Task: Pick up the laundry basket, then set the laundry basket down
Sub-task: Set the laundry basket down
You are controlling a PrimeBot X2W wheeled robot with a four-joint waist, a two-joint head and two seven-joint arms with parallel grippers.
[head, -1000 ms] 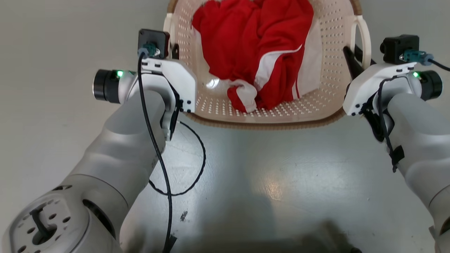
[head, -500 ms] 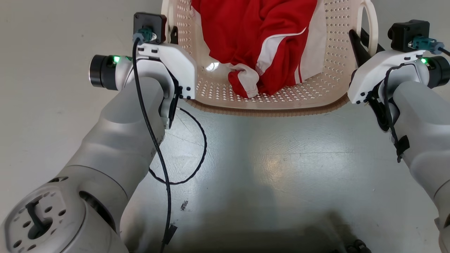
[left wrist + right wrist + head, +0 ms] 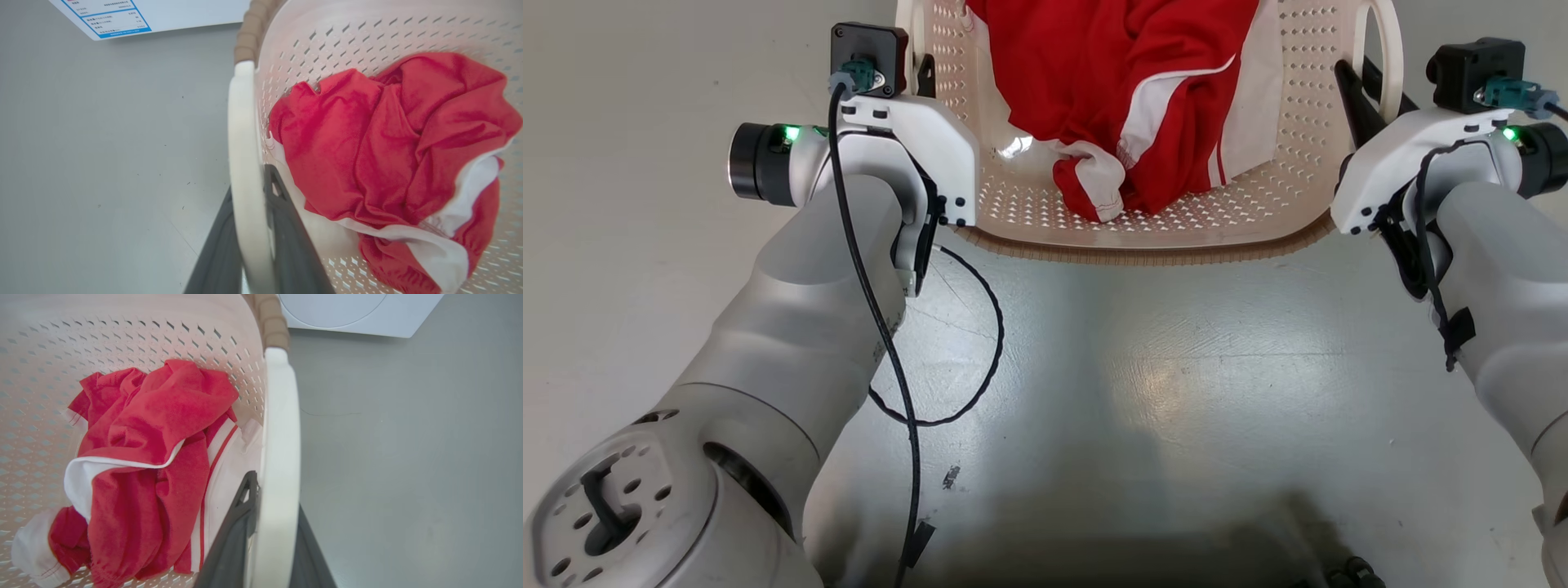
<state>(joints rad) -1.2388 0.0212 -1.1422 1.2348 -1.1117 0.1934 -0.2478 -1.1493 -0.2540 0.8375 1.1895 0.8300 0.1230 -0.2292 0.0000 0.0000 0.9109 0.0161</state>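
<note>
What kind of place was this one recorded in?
Likely a laundry area, perhaps a mock-up: a laundry basket holding a red-and-white garment, a white machine with a round door that looks like a washer, and a bare grey floor.
</note>
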